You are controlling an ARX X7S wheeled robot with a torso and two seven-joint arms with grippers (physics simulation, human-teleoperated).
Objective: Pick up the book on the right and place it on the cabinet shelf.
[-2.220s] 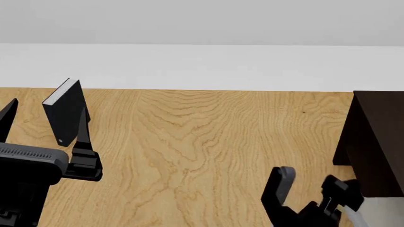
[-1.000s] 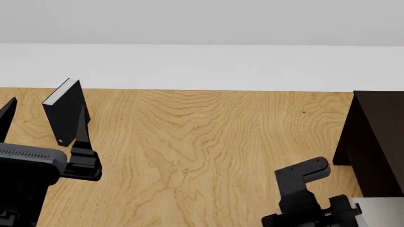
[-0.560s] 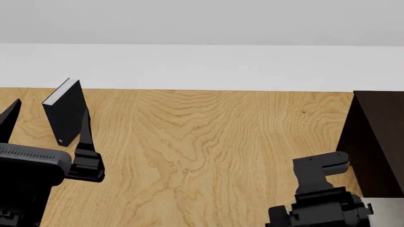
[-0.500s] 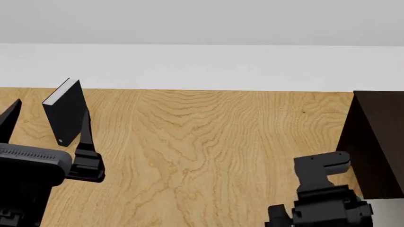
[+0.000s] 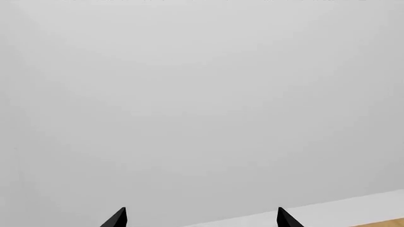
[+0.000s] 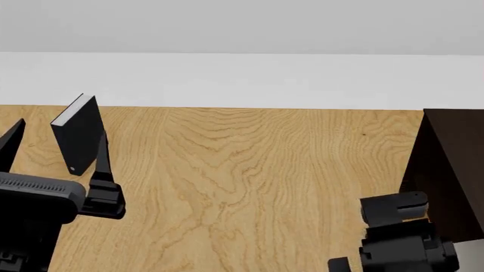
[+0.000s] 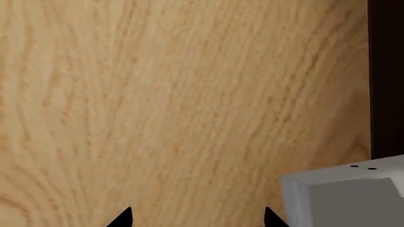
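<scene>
Right gripper [image 7: 197, 216] is spread wide and empty over the light oak tabletop [image 7: 158, 94]. The thick light grey book [image 6: 472, 256] sits in the head view's lower-right corner, just beside the big near-black wooden cabinet [image 6: 454, 164] and outside the jaws. Risk: a finger clips the cabinet or shoves the book. Left gripper [image 5: 200, 218] is wide too.

The table [image 6: 250, 170] is light wood with a clear wavy grain and a smooth matt finish. The cabinet shelf [image 6: 454, 164] looks like very dark brown wood, also matt. The book [image 7: 347, 198] has a plain grey cover, smooth and without shine.
</scene>
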